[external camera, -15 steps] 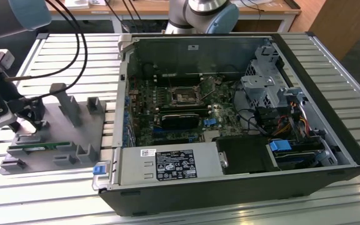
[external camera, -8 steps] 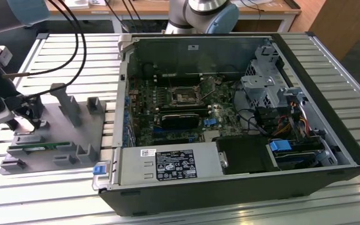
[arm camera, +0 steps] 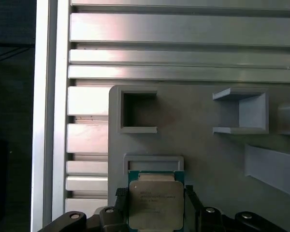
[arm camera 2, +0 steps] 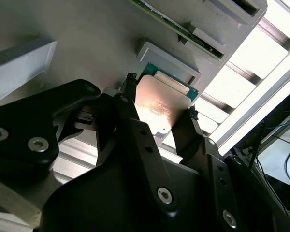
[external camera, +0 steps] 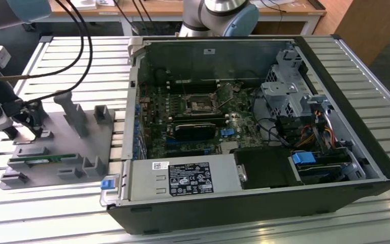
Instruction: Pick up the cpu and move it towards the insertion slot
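The cpu, a flat square chip with a silvery top and green rim, sits between my gripper's two black fingers in both wrist views. The fingers press against opposite edges of the cpu, just over a shallow grey holder on the fixture plate. In the exterior view my gripper hangs over the left end of the grey fixture plate. The insertion slot, a square socket with a metal frame, lies inside the open computer case toward the exterior view's right.
A green memory stick lies in a holder on the plate. Grey upright brackets stand beside the gripper. The open case holds a black card, cables and drive cages. Black cables hang above the slatted table.
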Robot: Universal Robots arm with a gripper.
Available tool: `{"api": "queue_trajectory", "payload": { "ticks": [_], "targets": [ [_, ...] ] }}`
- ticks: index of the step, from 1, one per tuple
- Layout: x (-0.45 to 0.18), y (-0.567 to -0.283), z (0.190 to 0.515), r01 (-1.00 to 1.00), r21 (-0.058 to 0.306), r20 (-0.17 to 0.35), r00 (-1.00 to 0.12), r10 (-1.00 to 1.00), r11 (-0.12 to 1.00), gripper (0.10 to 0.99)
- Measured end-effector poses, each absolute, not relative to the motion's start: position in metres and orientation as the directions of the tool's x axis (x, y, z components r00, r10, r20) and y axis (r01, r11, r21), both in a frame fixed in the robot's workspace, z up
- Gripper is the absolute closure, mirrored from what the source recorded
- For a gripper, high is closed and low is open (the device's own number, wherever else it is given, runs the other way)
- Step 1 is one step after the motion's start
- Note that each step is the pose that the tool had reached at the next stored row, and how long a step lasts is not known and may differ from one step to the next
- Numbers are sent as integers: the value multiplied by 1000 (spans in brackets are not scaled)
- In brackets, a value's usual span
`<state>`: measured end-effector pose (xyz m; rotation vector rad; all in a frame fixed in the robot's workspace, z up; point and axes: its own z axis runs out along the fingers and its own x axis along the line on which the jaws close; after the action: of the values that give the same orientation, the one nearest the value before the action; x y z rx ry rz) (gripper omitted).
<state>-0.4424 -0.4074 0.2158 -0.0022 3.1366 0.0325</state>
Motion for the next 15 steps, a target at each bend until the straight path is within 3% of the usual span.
{"api": "queue_trajectory", "payload": {
  "ticks": [15],
  "targets": [
    [-442,-407,232,-1,21,-5,-1000,-1,1000,541]
  ]
}}
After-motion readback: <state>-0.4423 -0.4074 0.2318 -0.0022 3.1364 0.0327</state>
